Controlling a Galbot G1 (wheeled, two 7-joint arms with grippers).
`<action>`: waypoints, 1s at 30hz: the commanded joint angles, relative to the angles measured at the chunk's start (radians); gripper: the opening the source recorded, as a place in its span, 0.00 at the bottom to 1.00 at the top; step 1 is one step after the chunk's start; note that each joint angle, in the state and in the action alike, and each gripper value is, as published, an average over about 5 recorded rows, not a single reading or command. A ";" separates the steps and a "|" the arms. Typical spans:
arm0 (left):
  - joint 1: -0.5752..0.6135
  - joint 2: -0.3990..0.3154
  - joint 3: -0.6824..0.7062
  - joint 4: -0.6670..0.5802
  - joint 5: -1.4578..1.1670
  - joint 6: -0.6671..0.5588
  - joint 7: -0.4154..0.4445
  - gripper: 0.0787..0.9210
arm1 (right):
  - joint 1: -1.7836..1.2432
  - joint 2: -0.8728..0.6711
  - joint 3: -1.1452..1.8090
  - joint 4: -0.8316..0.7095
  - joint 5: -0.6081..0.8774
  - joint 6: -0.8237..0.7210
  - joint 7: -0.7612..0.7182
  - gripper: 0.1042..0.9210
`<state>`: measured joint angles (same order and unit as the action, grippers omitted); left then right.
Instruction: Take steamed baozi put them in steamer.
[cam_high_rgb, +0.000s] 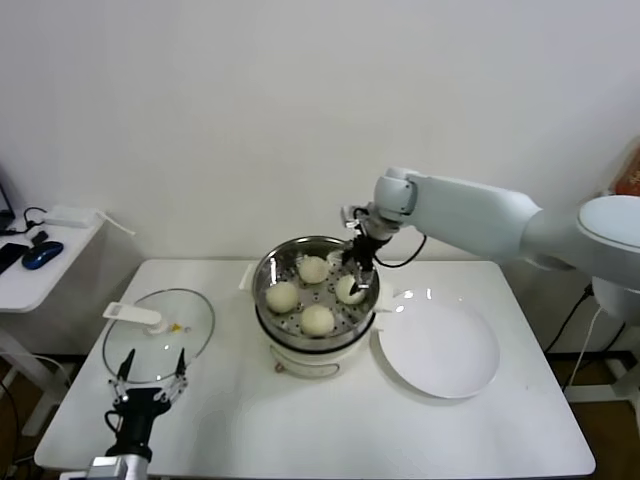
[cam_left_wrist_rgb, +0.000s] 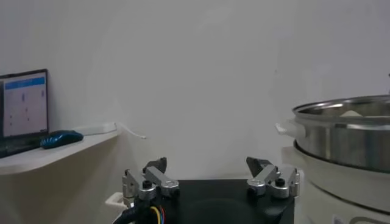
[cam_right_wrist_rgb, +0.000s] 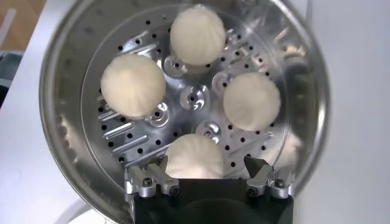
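The right arm is stretched from the robot's right side across the table, its wrist bent downward so that the right gripper (cam_high_rgb: 358, 275) is held over the right-hand part of the steamer (cam_high_rgb: 270, 268). In the right wrist view its fingers (cam_right_wrist_rgb: 153, 178) are seen spread apart, one on each side of a bun, with a gap visible between pads and dough; nothing is grasped. The left arm is parked low at the near left of the table, and the left gripper (cam_high_rgb: 151, 382) is pointed forward just in front of the glass lid (cam_high_rgb: 190, 340), its fingers likewise spread and empty.

Four steamed baozi (cam_right_wrist_rgb: 133, 85) are counted, all lying on the perforated floor of the steamer, set in a ring and apart from one another. One steamer is seen, seated on a white cooker base (cam_high_rgb: 315, 358). One white plate (cam_high_rgb: 440, 350) is laid just beside it on the right, bare. One lid is laid flat on the table to the left.
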<state>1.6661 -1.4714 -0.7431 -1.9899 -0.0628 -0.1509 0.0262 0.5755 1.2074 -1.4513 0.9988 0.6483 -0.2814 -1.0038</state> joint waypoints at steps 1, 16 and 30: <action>-0.004 0.000 0.002 -0.002 0.001 0.003 0.001 0.88 | 0.071 -0.142 0.019 0.195 0.049 -0.001 0.024 0.88; 0.017 -0.008 0.014 -0.024 0.014 0.003 -0.001 0.88 | -0.313 -0.580 0.555 0.505 -0.030 0.046 0.317 0.88; 0.040 -0.042 0.043 -0.037 0.030 -0.023 0.006 0.88 | -1.214 -0.606 1.449 0.700 -0.167 0.242 0.833 0.88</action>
<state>1.6958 -1.4990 -0.7086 -2.0196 -0.0453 -0.1641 0.0312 0.0595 0.6553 -0.7318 1.5176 0.5938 -0.1610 -0.5427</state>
